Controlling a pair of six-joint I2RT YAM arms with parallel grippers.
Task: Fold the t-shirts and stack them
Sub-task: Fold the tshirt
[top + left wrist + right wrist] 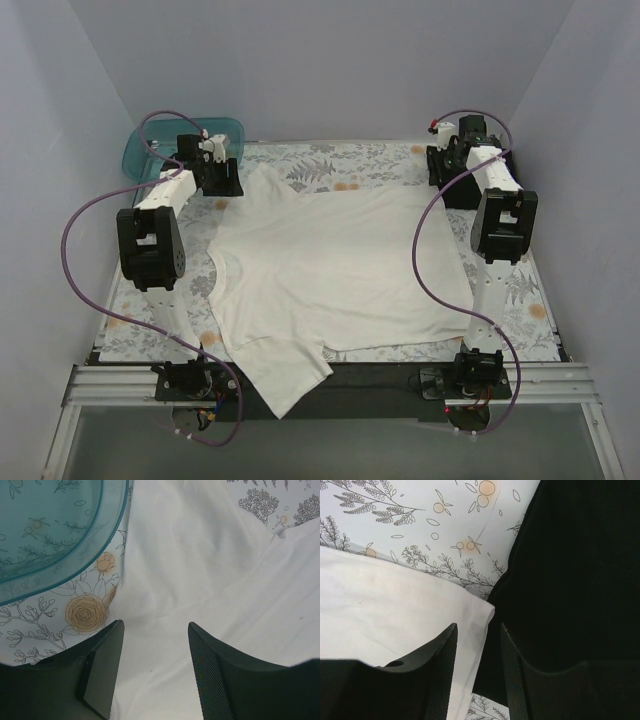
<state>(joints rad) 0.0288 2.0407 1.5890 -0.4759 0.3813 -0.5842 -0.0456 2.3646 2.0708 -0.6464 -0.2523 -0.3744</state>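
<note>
Floral cloth (380,165) covers the table; grey sprigs, orange blooms.

White shirt (340,270) lies spread flat over the centre, unfolded. The neck is at 9 o'clock and the hem at 3. One sleeve reaches to 11 o'clock. The other runs past the cloth's near edge at 6 to 7 o'clock. A few shallow creases show, nothing bunched.

Black shirt (575,570) sits at 2 o'clock, at the far right corner, just beside the white shirt's hem corner. The right wrist view shows them edge to edge (overlap or plain touch, cannot tell). Its full shape is not visible.

Teal tub (50,530) stands at 10 o'clock in the far left corner, on the cloth, near the 11 o'clock sleeve.

Left gripper (155,630) is over that sleeve, beside the tub. Its jaws are part open, with only white fabric below and nothing pinched.

Right gripper (478,630) is at 2 o'clock, over the line where the white corner meets the black. Its jaws are parted by a narrower gap and grip nothing. Contact with the fabric cannot be told for either.
</note>
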